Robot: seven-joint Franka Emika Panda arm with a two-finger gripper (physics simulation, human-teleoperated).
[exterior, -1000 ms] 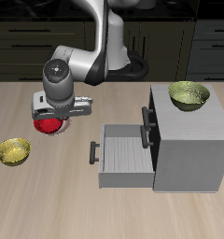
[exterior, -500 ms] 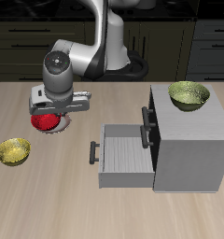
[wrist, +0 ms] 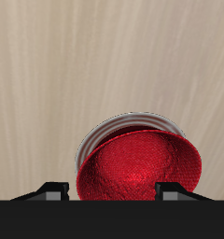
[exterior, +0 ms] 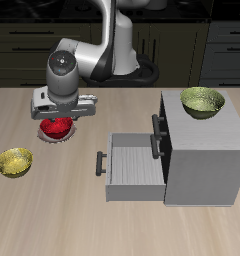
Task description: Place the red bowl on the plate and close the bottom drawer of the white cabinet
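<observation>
The red bowl (exterior: 58, 127) (wrist: 140, 170) rests on the plate (wrist: 133, 119), whose grey rim peeks out around it. In the exterior view only a sliver of plate shows beside the bowl. My gripper (exterior: 57, 112) (wrist: 114, 193) hangs open just above the bowl, its fingertips (wrist: 54, 191) spread wide, one over the bowl's inside and one outside it. The white cabinet (exterior: 204, 150) stands beside this spot, and its bottom drawer (exterior: 132, 168) is pulled out, with its dark handle (exterior: 100, 163) facing the bowl's side.
One yellow-green bowl (exterior: 202, 100) sits on top of the cabinet. Another yellow-green bowl (exterior: 14, 161) lies on the table nearer the front edge. Two dark handles (exterior: 156, 135) show on the cabinet front above the open drawer.
The gripper has risen off the bowl and shifted slightly back. The red bowl has shifted to the right on the plate and shows more fully below the fingers.
</observation>
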